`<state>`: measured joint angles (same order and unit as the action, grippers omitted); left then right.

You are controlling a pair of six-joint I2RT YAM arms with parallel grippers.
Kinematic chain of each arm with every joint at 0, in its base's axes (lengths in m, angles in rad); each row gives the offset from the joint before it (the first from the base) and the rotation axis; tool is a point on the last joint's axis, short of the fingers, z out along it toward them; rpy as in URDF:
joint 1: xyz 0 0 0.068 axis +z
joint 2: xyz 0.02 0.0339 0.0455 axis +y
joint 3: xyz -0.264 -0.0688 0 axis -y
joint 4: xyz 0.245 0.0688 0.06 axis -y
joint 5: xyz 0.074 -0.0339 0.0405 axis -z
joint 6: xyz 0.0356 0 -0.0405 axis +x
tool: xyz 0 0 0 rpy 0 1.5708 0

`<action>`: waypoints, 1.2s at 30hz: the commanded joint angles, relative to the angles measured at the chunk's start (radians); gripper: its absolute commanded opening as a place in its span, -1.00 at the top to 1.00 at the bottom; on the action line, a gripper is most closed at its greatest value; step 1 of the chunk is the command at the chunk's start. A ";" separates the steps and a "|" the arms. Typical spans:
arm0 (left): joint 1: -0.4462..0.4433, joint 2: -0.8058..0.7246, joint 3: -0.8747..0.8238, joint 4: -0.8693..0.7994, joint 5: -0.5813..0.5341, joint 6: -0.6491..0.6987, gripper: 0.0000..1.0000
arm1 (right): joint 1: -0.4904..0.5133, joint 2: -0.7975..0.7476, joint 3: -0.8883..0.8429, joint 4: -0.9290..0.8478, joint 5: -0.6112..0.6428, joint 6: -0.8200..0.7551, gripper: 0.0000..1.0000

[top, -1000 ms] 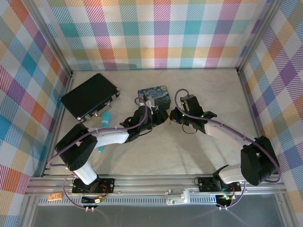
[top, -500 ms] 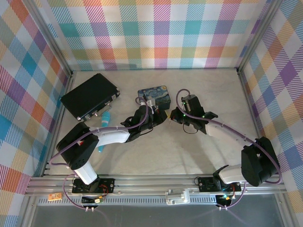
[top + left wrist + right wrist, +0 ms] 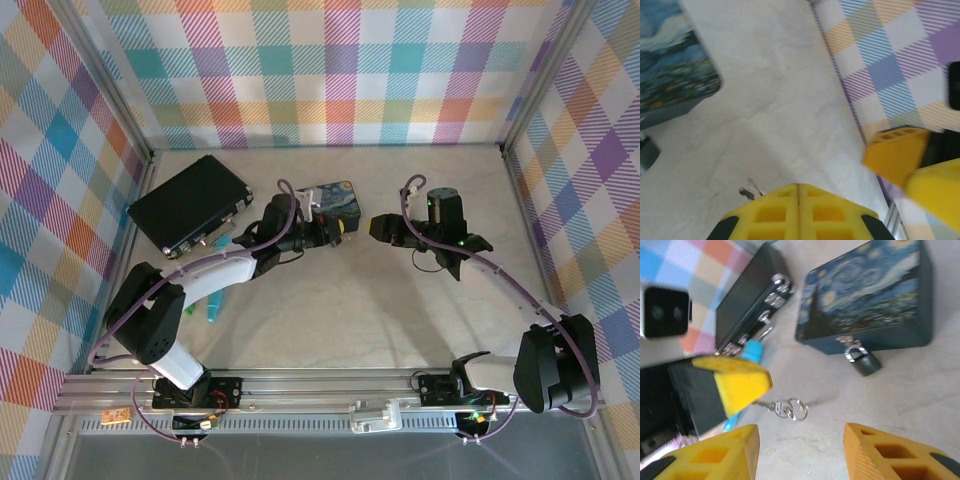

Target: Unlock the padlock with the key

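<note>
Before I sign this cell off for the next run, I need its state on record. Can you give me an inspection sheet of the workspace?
Surface: pale marbled tabletop, no spill or debris seen.
Job's things: padlock hangs on the latch of the Starry Night tin, shackle looks closed; key with its ring, pinched in the left gripper.
Clutter: black case; light-blue pen-like stick, partly under the left arm.
Grippers: left gripper shut on the key; right gripper open, empty, facing it.
Cables: purple cables along both arms, no snag seen.
Surroundings: plaid walls; aluminium frame.
</note>
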<state>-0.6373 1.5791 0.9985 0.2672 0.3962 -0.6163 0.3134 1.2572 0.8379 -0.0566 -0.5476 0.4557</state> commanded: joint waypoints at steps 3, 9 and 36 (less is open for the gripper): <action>0.035 -0.021 0.069 -0.085 0.286 0.117 1.00 | -0.001 -0.002 -0.054 0.166 -0.309 -0.111 0.09; 0.043 -0.015 0.115 -0.147 0.368 0.159 1.00 | -0.001 0.009 -0.083 0.262 -0.367 -0.080 0.18; 0.045 -0.038 0.074 -0.028 0.341 0.078 1.00 | 0.038 0.100 -0.117 0.368 -0.415 -0.006 0.74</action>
<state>-0.6003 1.5677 1.0817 0.1715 0.7338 -0.5156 0.3443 1.3479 0.7273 0.2771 -0.9379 0.4503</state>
